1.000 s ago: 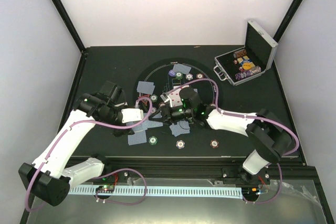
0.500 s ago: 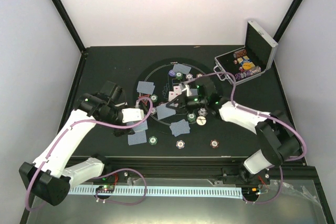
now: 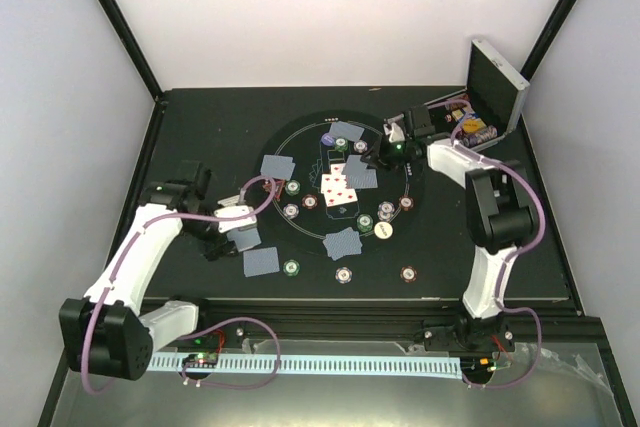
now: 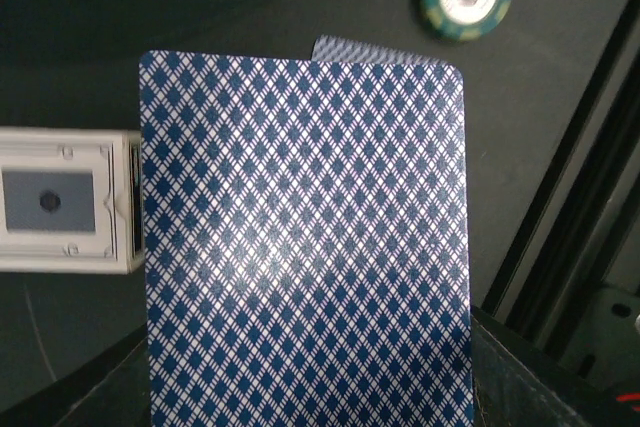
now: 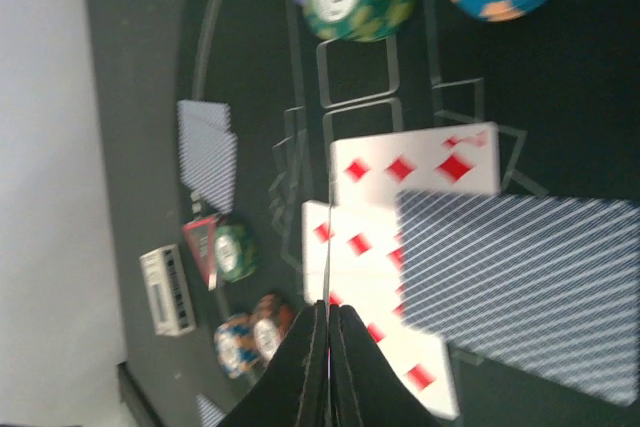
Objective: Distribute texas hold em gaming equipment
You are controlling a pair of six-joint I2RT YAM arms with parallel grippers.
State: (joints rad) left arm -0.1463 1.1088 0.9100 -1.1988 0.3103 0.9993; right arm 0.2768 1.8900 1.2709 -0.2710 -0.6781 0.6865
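1. The left arm (image 3: 140, 247) climbs from its base at the near edge of the counter (image 3: 200, 127) and elbows out well left of the round black mat (image 3: 305, 137). Its forearm runs low toward the mat's near-left rim and stops just outside it.
2. The left fingers (image 4: 530, 382) grip the held cards (image 4: 300, 247). These are flat rectangles with rounded corners, their backs printed in a fine blue-and-white diamond lattice with a slight sheen. The corner of a second card peeks out behind the top one.
3. The right arm (image 3: 495, 217) stands nearly upright off the mat's right side. It folds over at the top and reaches left to the mat's far-right rim.
4. The right fingers (image 5: 345, 347), dark and tapered, are closed on a thin card, seen edge-on. Their tips point toward the mat's middle.
5. There lie the face-up cards (image 5: 415, 167), white with red diamond pips and overlapping one another. A lattice-backed face-down card (image 5: 530, 287) covers one edge of them.
6. On the mat's left part a red triangle marker (image 5: 200, 242) sits just beside a green chip (image 5: 232, 252), a round disc with a striped rim.
7. Just off the mat's near rim lie a loose face-down card (image 3: 262, 262), another green disc (image 3: 291, 268) and a red-brown chip (image 3: 343, 275).
8. Beyond the mat's far-right rim a silver metal case (image 3: 490, 97) stands open, its lid raised and chips packed inside.
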